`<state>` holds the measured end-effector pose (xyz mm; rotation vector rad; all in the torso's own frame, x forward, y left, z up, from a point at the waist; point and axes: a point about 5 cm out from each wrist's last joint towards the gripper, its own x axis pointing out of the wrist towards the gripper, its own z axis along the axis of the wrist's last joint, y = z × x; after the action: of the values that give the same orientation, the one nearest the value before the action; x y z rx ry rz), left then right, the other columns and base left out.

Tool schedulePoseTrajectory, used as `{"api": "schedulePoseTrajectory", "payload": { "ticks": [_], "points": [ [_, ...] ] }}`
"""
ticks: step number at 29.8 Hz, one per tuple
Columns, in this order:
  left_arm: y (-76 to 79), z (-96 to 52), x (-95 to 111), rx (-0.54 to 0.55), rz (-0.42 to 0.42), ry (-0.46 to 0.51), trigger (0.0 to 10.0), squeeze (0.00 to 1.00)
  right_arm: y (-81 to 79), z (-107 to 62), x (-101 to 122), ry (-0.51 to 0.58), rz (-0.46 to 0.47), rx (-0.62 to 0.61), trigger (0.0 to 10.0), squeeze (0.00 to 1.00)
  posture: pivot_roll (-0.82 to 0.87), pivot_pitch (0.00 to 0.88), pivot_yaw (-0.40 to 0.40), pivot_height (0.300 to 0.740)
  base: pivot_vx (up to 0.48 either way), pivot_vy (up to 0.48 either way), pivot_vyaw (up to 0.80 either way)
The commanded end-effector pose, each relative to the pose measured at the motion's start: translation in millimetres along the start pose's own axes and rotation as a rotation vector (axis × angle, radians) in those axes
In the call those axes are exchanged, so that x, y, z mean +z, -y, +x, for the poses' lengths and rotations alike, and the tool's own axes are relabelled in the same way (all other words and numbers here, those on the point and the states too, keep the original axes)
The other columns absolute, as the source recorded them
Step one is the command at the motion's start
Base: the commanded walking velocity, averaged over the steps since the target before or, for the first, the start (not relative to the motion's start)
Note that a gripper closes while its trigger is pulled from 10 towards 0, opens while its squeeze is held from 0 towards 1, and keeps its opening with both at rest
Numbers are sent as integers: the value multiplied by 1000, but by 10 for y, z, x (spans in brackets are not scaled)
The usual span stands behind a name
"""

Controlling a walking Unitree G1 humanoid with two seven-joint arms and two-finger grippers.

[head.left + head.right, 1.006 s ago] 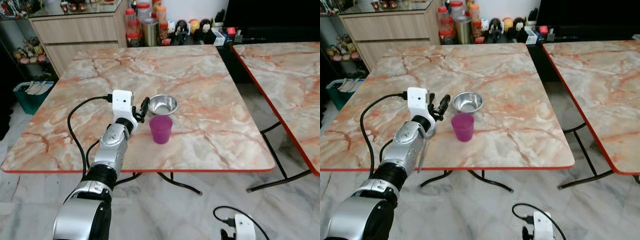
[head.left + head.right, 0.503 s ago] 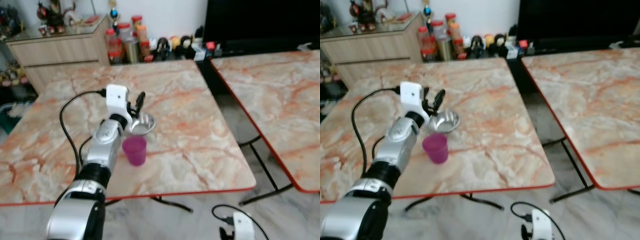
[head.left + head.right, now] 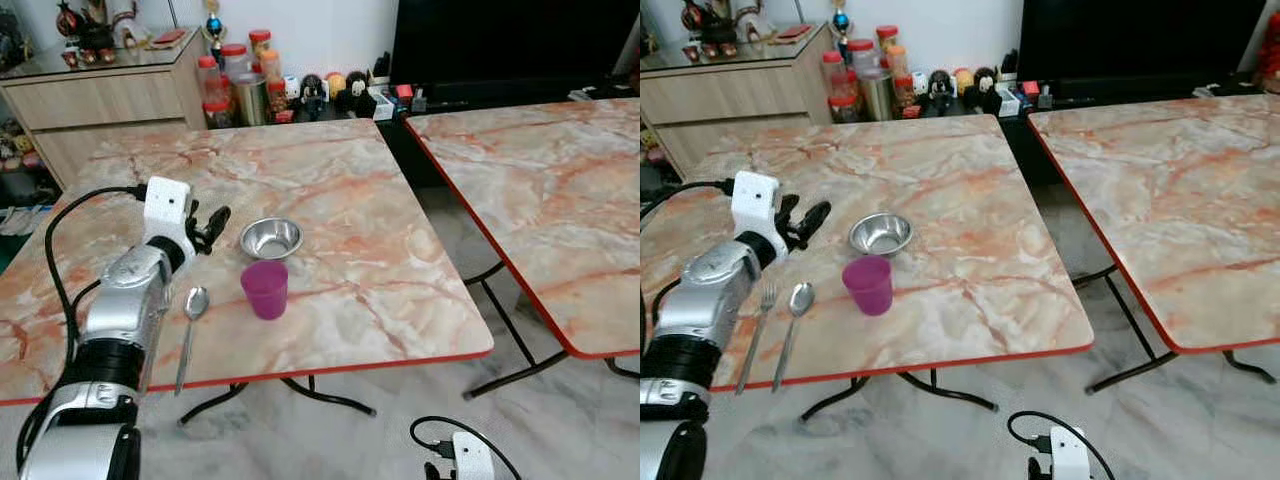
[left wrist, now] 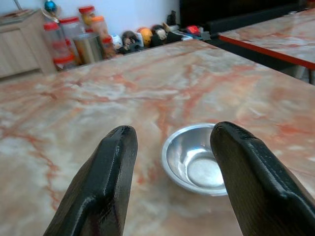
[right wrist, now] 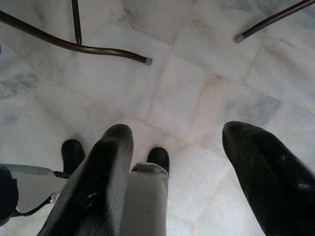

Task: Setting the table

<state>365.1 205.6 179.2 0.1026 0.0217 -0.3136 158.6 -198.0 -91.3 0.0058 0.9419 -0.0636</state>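
A small steel bowl (image 3: 271, 237) sits near the middle of the marble table (image 3: 330, 180). Just in front of it stands a purple cup (image 3: 265, 289). A spoon (image 3: 190, 320) lies left of the cup, pointing toward the front edge, and a fork (image 3: 757, 322) lies parallel on the spoon's left. My left gripper (image 3: 210, 228) hovers open and empty over the table, a short way left of the bowl. In the left wrist view the bowl (image 4: 197, 164) lies beyond the two spread fingers (image 4: 113, 167). My right gripper (image 5: 177, 130) hangs open over the floor.
A second marble table (image 3: 540, 190) stands to the right across a narrow gap. Jars and small figurines (image 3: 290, 85) line a low shelf behind the table beside a wooden cabinet (image 3: 100, 95). Metal table legs (image 5: 74, 44) cross the tiled floor.
The view has shifted as the head moved. My left gripper has drawn back to the left from the bowl's rim, and the spoon and fork now show beside my arm.
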Motion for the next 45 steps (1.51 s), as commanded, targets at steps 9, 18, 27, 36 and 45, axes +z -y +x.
{"api": "schedulePoseTrajectory", "payload": {
  "ticks": [9,18,27,36,45],
  "points": [
    [339,-62,-342,-173,-45,-170,10000,0,-50,27,92,17,-12,17,10000,0,-35,0,33,740,0,0,0],
    [351,80,-141,-81,-56,-52,10000,0,-43,19,66,14,-14,17,10000,0,-46,0,35,740,0,0,0],
    [285,126,214,-19,-101,126,10000,0,-19,8,25,4,-6,7,10000,0,-41,0,24,740,0,0,0],
    [678,338,11,-116,-64,13,10000,0,-47,14,36,4,-3,11,10000,0,-39,0,23,740,0,0,0],
    [866,468,8,-166,-34,-28,10000,0,-65,16,41,10,7,10,10000,0,-55,0,38,740,0,0,0]
  ]
}}
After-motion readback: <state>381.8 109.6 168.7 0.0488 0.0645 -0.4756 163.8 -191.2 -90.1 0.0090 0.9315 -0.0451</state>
